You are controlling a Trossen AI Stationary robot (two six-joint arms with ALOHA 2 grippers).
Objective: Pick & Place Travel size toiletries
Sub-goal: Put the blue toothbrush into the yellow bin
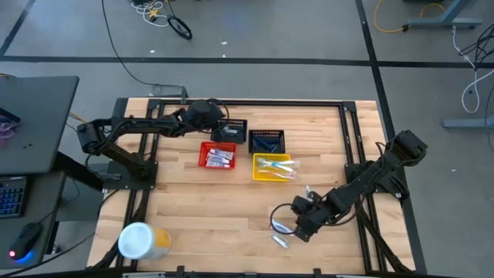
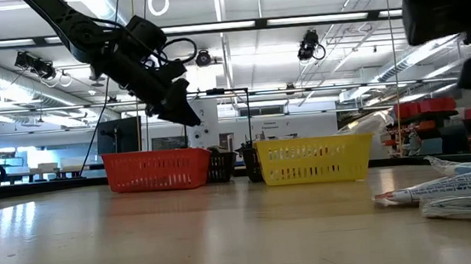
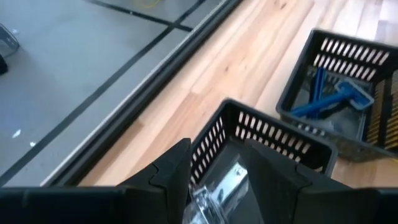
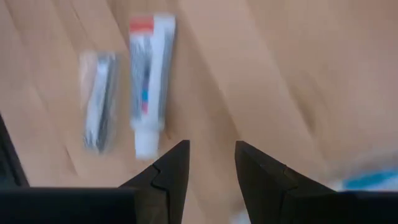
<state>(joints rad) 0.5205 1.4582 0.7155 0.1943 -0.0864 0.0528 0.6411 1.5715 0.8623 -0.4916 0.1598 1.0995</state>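
We observe the left end effector (image 1: pixel 225 131) above the black baskets at the far side of the bench (image 1: pixel 201 208). Its fingers (image 3: pixel 171 174) are released, with a clear-wrapped item (image 3: pixel 217 186) lying in the basket (image 3: pixel 267 134) between them. The neighbouring black basket (image 3: pixel 323 81) holds blue razors (image 3: pixel 339 99). The right end effector (image 1: pixel 297 225) hovers near the front edge, fingers (image 4: pixel 171 165) parted and empty, over a white tube (image 4: pixel 148 81) and a wrapped item (image 4: pixel 99 99) lying side by side.
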